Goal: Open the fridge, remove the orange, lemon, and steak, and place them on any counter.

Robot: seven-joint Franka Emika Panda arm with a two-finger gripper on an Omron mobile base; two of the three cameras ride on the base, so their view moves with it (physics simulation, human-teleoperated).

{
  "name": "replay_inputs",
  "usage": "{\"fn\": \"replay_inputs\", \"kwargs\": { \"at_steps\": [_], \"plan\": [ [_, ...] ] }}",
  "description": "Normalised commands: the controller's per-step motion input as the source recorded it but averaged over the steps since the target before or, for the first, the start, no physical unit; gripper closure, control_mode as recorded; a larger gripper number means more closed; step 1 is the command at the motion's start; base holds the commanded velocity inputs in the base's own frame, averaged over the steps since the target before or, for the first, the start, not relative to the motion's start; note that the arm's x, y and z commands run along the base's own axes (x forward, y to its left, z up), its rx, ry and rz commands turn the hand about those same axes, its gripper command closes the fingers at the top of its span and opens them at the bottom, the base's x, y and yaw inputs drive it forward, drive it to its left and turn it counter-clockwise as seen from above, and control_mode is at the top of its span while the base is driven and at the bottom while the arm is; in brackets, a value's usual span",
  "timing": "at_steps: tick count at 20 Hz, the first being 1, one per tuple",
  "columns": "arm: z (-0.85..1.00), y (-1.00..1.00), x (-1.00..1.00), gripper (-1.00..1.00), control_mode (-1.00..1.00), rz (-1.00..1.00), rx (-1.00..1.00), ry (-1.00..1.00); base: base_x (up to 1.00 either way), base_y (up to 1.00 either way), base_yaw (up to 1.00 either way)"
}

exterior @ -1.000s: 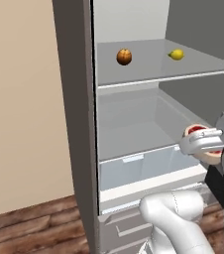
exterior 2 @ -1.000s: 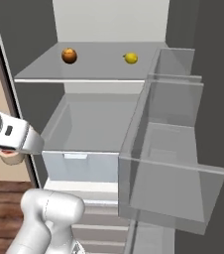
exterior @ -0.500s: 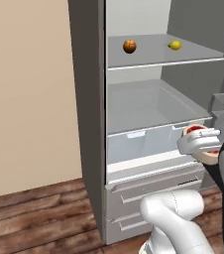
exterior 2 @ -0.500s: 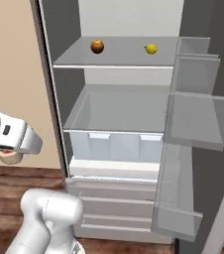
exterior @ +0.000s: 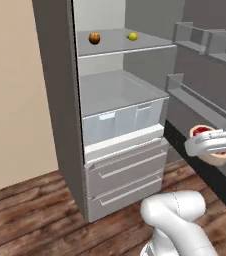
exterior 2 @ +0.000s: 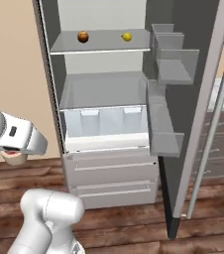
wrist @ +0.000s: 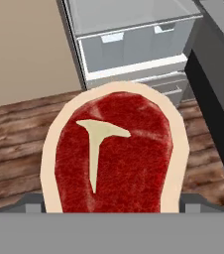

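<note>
The fridge (exterior: 55, 100) stands with its door (exterior 2: 193, 99) swung wide to the right. On its top shelf lie the orange (exterior: 94, 37) (exterior 2: 83, 36) and, to its right, the lemon (exterior: 132, 36) (exterior 2: 127, 36). My gripper (exterior: 210, 145) (exterior 2: 14, 151) hangs well outside the fridge, in front of its lower drawers, shut on the steak (exterior: 203, 132). In the hand view the steak (wrist: 114, 154) sits flat between the fingers, red with a pale fat rim, and the fingers show at both sides of it. A strip of the white counter (exterior 2: 223, 96) shows behind the door.
The clear crisper drawer (exterior: 122, 122) sits shut above two grey lower drawers (exterior: 127, 175). Door shelves (exterior 2: 166, 64) project from the open door. A beige wall (exterior: 10, 100) flanks the fridge on the left. Wood floor (exterior: 30, 220) lies in front.
Both base views have pulled back from the fridge, so the base has moved away from it. The steak stays in my gripper; orange and lemon rest unmoved on the shelf.
</note>
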Motion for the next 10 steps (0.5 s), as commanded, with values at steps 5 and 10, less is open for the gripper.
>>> {"fn": "replay_inputs", "kwargs": {
  "at_steps": [5,10],
  "plan": [
    [0.00,0.00,0.00,1.00,1.00,0.00,0.00,0.00,-0.72,0.29,-0.61],
    [0.00,0.00,0.00,1.00,1.00,0.00,0.00,0.00,-0.40,0.11,-0.76]
  ]
}}
